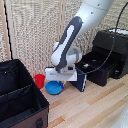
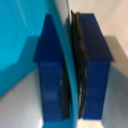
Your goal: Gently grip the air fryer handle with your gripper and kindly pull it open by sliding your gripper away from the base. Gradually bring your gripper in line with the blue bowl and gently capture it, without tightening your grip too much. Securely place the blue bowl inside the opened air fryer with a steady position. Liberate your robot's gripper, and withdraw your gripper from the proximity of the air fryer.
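Both gripper (image 2: 71,75) fingers (image 2: 50,75) pinch the blue bowl (image 1: 54,88) rim.

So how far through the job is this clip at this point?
Done: the air fryer has its drawer pulled out. In hand: the gripper is down at the blue bowl, and the wrist view shows its fingers pinching the rim. Left: carry the bowl into the drawer, release, withdraw.

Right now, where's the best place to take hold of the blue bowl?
By its thin rim, from above. The blue bowl sits upright and shallow, so only the wall fits between the fingers. The tool is already closed across that rim.
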